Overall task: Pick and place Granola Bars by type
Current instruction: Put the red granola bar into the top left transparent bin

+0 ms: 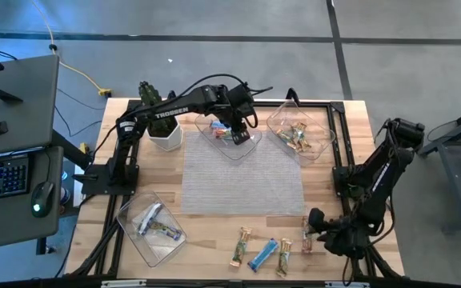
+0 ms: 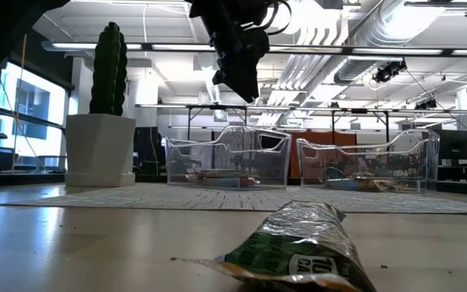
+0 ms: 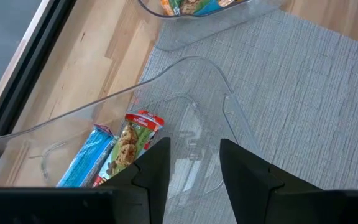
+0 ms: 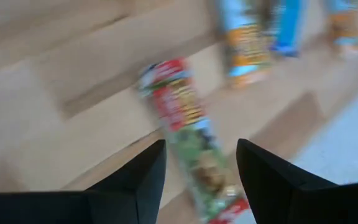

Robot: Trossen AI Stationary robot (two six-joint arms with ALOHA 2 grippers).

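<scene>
Left gripper (image 1: 242,128) hangs over the middle tray (image 1: 232,138), upper centre of the high view; fingers spread, nothing between them. Left wrist view: a red-tan bar (image 3: 129,147) and a blue bar (image 3: 87,158) lie side by side on the tray floor, just beside the fingertips.

Right gripper (image 1: 317,222) is at lower right of the high view, fingers spread and empty, straddling from above a red-tan bar (image 4: 188,127) that lies flat on the bare wood. Right wrist view is blurred; contact cannot be told.

Other bars: three in a loose row along the bottom edge, among them a blue one (image 1: 263,254). The right tray (image 1: 327,138) holds several; the lower-left tray (image 1: 131,231) holds silver ones.

Handling, judged: bars look light and flat, glossy film likely slippery, crimped ends soft, core probably crumbly. Best taken across the short width at mid-length; a grip on the end seal would likely slip or swing.

View notes: only the high view gives the whole layout and tells the arms apart. The low view shows the left gripper clear above the tray rim, a height the overhead cannot give, and a crinkled green wrapper (image 2: 302,247) close in front. Wrist views alone show finger gaps and wrapper print.
</scene>
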